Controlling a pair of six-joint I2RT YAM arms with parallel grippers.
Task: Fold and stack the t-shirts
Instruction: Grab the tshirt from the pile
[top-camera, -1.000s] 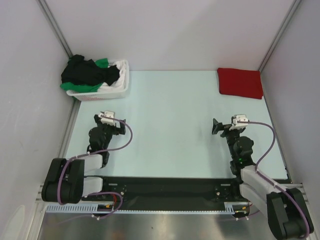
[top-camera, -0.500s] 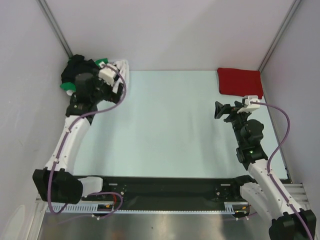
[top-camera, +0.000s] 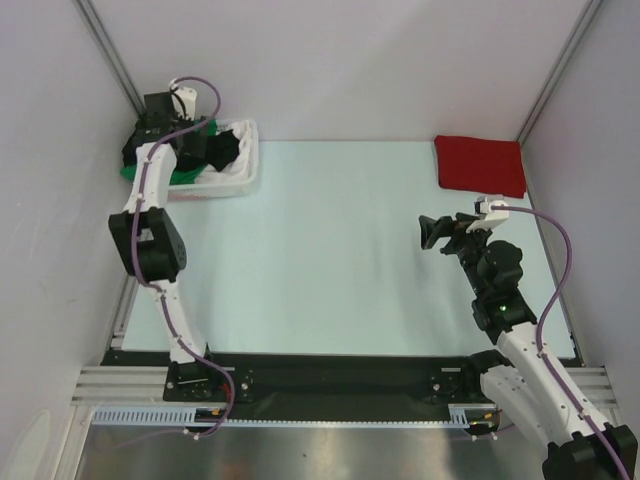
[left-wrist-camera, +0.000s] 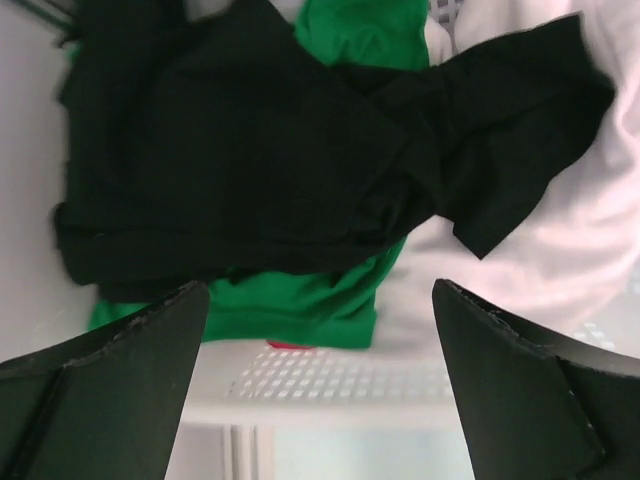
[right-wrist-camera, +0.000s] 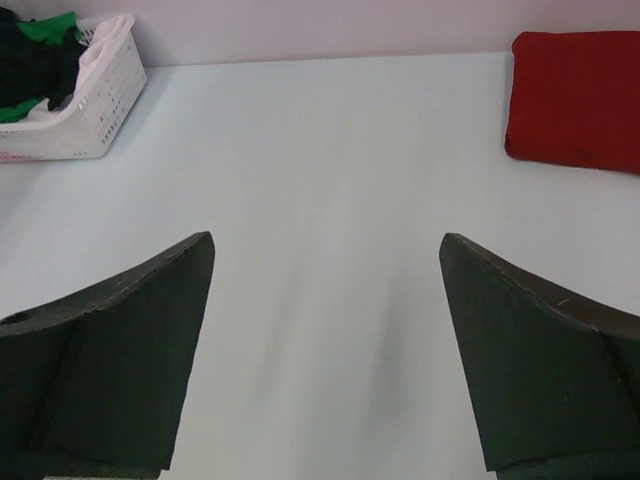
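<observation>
A black t-shirt (left-wrist-camera: 230, 170) lies on top of a green t-shirt (left-wrist-camera: 290, 305) and a white t-shirt (left-wrist-camera: 540, 270) in a white plastic basket (left-wrist-camera: 330, 375). In the top view the basket (top-camera: 245, 170) stands at the far left corner. My left gripper (top-camera: 158, 118) hangs above the pile, open and empty; in its wrist view the left gripper (left-wrist-camera: 320, 380) is above the basket's near wall. A folded red t-shirt (top-camera: 480, 165) lies at the far right, also in the right wrist view (right-wrist-camera: 580, 95). My right gripper (top-camera: 430, 232) is open and empty above bare table (right-wrist-camera: 325, 350).
The pale table (top-camera: 340, 250) is walled at the back and on both sides. The basket (right-wrist-camera: 90, 110) shows far left in the right wrist view. A sliver of red (left-wrist-camera: 290, 346) peeks from under the green shirt's edge.
My left arm has swung from low over the table's near left up to the basket and now hangs over the shirts. My right gripper has shifted slightly forward.
</observation>
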